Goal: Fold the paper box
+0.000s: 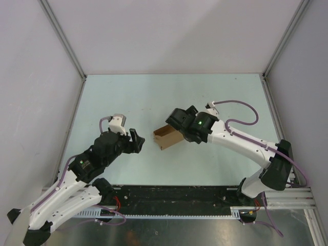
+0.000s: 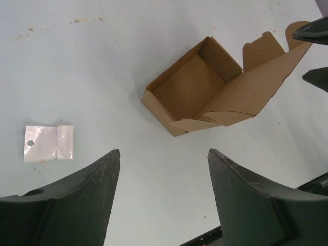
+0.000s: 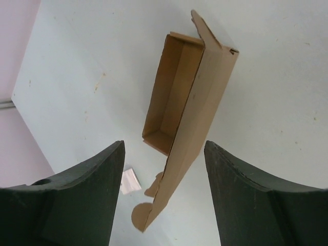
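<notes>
The left fingers [image 1: 135, 140] are held wide open and nothing is gripped in them. The right fingers [image 1: 174, 124] are also seen apart. The raised lid [image 3: 202, 97] of the paper box [image 2: 187, 89] passes edge-on between them, with a gap visible on each side, so no grip on it is judged to be made yet.

The box lies near the middle of the counter [image 1: 128, 97], between the two arms. From the left fingers it is found ahead and a little to the right, clearly apart. The right arm is the nearer one, because its fingers are directly over the lid. The long axis of the box runs away from the right fingers, almost in line with them, so the lid can be pressed or pinched along its length.

The box is made of plain brown thin cardboard. Its tray is already formed, with four walls standing and the inside empty. The lid is still open, tilted up from one long wall, and rounded tabs are seen at its ends. A small white slip [image 2: 48, 143] lies apart on the left.
</notes>
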`<act>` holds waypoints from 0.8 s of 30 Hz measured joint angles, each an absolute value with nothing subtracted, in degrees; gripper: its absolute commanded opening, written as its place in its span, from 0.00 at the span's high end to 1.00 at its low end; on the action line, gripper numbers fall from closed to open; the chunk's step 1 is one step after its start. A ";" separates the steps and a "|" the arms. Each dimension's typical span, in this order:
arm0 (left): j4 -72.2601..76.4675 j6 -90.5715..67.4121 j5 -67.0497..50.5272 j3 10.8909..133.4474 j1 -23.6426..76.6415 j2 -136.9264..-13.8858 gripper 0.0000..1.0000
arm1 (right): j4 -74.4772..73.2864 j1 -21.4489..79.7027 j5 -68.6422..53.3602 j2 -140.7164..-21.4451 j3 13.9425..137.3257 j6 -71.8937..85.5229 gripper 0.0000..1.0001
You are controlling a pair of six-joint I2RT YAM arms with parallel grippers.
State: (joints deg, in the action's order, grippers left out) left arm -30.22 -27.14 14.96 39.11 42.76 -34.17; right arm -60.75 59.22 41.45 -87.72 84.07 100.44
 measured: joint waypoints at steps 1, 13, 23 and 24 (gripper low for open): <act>-30.22 -27.14 14.96 39.11 42.72 -34.17 0.25 | -60.27 58.76 41.19 -87.85 83.77 100.33 0.32; -30.22 -27.14 15.31 39.11 42.72 -33.95 0.25 | -56.16 57.58 38.24 -89.36 81.38 97.36 0.63; -30.22 -27.11 15.94 39.11 42.68 -33.74 0.24 | -51.00 57.56 37.19 -89.36 80.25 92.68 0.81; -30.22 -27.11 15.99 39.11 42.68 -33.74 0.24 | -50.61 57.52 37.08 -89.36 80.25 92.27 0.83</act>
State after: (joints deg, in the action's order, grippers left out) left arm -30.22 -27.11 15.99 39.11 42.68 -33.74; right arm -50.61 57.52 37.08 -89.36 80.25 92.27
